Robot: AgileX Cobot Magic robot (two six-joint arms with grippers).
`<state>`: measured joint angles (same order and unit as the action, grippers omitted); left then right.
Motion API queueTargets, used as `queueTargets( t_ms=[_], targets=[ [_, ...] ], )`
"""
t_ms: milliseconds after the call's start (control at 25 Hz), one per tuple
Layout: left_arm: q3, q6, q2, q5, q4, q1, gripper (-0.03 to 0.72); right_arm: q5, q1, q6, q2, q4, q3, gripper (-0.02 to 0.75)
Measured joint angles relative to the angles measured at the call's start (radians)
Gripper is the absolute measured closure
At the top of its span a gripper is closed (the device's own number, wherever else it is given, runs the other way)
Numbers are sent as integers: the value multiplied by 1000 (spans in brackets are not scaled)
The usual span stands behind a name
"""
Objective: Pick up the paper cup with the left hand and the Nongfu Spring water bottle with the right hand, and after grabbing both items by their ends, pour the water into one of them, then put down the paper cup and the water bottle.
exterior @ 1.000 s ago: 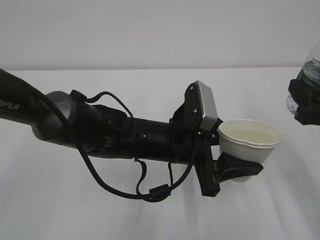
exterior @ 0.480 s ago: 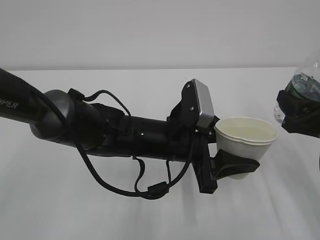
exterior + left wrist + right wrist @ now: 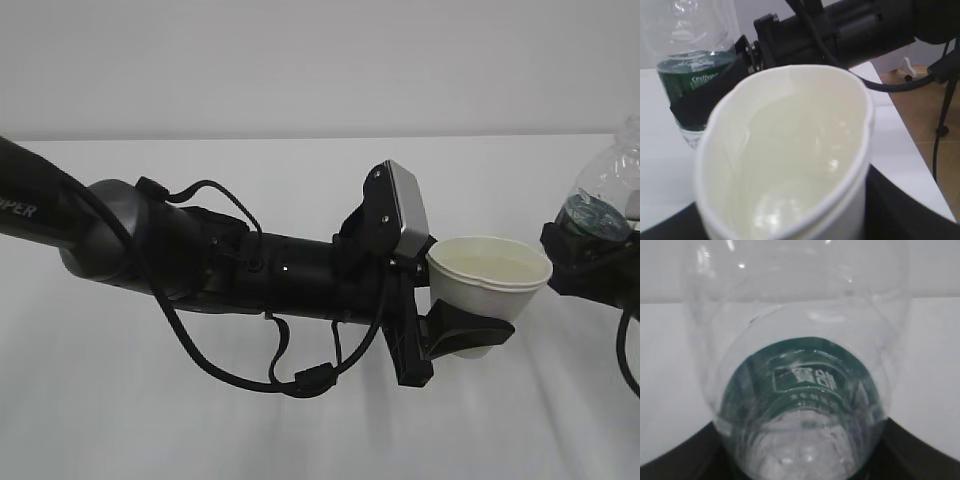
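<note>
Exterior view — paper cup [image 3: 489, 283] in left pincer [image 3: 462, 335], bottle [image 3: 598, 205] in right.

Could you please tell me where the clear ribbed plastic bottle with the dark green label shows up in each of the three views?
Exterior view: clear ribbed plastic bottle at the far right edge, held in the right gripper.
Left wrist view: upper left, behind the white paper cup.
Right wrist view: it fills the centre.
Shared landmark: its green label band, visible in all three views.

A white table [image 3: 300, 430] meets a pale wall [image 3: 300, 60]; beyond its edge, seemingly wooden floor [image 3: 920, 100].
</note>
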<state>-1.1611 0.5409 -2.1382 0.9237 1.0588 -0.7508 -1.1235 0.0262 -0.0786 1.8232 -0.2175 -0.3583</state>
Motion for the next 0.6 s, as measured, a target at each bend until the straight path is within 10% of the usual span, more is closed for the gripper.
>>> queueTargets(
  t_ms=[600],
  targets=[
    [0, 0, 0, -2, 0, 0, 271, 0, 0, 0, 110, 1, -97, 291]
  ],
)
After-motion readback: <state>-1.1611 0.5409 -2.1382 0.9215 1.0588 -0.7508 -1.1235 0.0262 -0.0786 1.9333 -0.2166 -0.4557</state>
